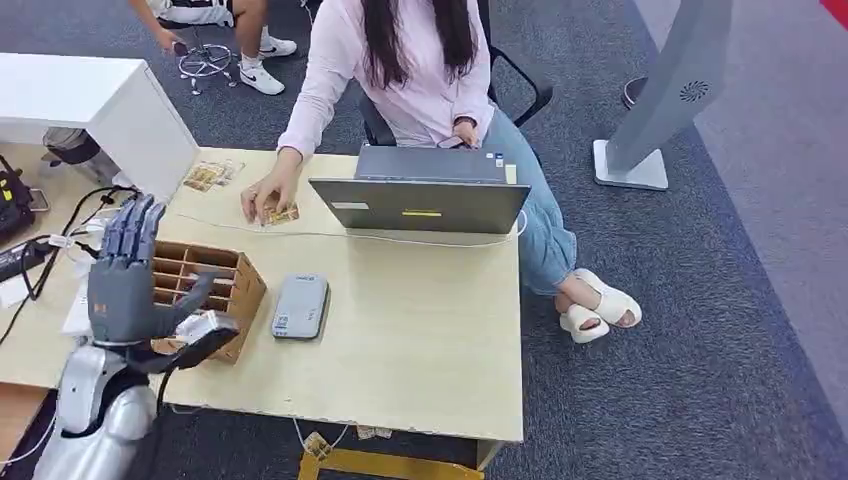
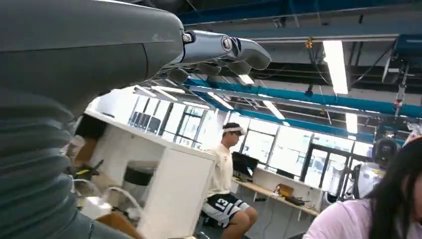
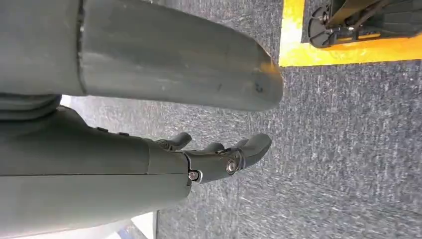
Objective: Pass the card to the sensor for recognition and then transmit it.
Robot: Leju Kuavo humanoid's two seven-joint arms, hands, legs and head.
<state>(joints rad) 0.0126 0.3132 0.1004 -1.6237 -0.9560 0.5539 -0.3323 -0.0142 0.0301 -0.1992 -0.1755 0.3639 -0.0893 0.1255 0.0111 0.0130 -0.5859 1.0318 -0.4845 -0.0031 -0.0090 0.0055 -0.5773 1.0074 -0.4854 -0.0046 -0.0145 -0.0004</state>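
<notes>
At the left of the pale wooden table (image 1: pixel 420 340), the robot's grey left hand (image 1: pixel 128 275) was raised with fingers spread and grasping nothing, just above the brown cardboard box of slotted compartments (image 1: pixel 212 285), with the flat grey sensor pad (image 1: pixel 300 306) lying just to the box's right. Farther back, a small orange-brown card (image 1: pixel 281 214) lay flat on the table under the fingers of the seated person's hand (image 1: pixel 262 199), beside the open grey laptop (image 1: pixel 425 195). The card looked thin, light, stiff and probably slippery, best pinched by an edge, while the right hand (image 3: pixel 219 157) hung over dark carpet, loosely extended and empty.
</notes>
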